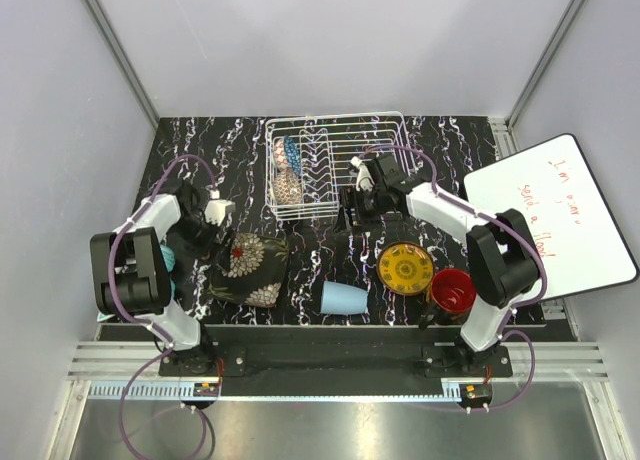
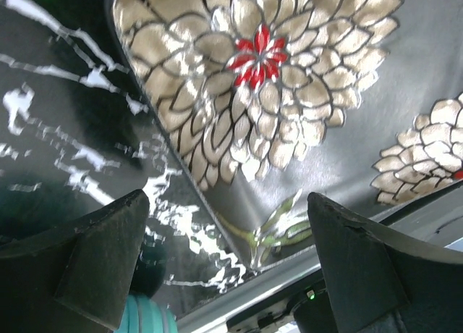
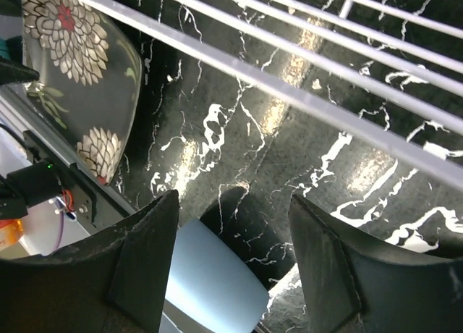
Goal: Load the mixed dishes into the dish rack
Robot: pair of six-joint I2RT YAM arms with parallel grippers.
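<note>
The white wire dish rack (image 1: 335,165) stands at the back centre, with the blue patterned bowl (image 1: 292,152) and the beige patterned bowl (image 1: 288,188) upright at its left end. The black square floral plate (image 1: 250,270) lies on the table at front left and fills the left wrist view (image 2: 289,94). The light-blue cup (image 1: 344,298) lies on its side. The yellow ornate plate (image 1: 405,265) and the red-inside mug (image 1: 452,292) are at front right. My left gripper (image 1: 222,235) (image 2: 228,260) is open and empty above the plate's left edge. My right gripper (image 1: 352,208) (image 3: 231,268) is open and empty at the rack's front, with the cup (image 3: 210,289) below it.
A teal rounded item (image 1: 172,260) (image 2: 148,315) sits left of the black plate. A whiteboard (image 1: 550,215) lies at the right edge. Rack wires (image 3: 289,94) cross the top of the right wrist view. The table is black marble-patterned.
</note>
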